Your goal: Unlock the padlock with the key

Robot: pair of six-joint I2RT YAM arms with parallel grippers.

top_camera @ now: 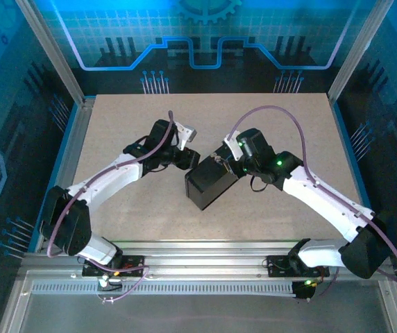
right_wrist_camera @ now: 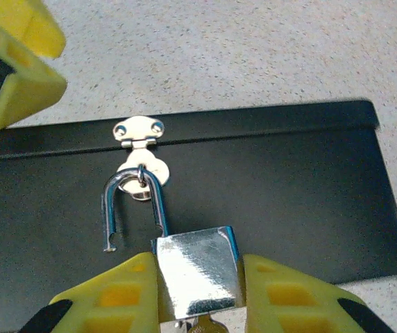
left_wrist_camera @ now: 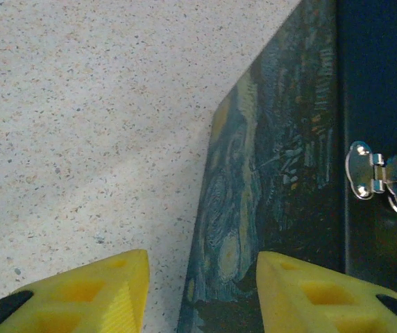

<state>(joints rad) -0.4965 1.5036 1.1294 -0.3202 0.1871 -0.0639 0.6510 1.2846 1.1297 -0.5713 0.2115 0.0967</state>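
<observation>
Black box [top_camera: 209, 186] with painted lid [left_wrist_camera: 268, 173] on speckled table [top_camera: 153, 223]

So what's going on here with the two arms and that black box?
The right gripper is clamped on the body of the silver padlock. One leg of its shackle is free, so it looks unlocked, though it hangs through the hasp of the black box. The left gripper hovers open over the edge of the box's painted lid. A sliver of metal below the padlock may be the key; it's too cropped to tell.
</observation>
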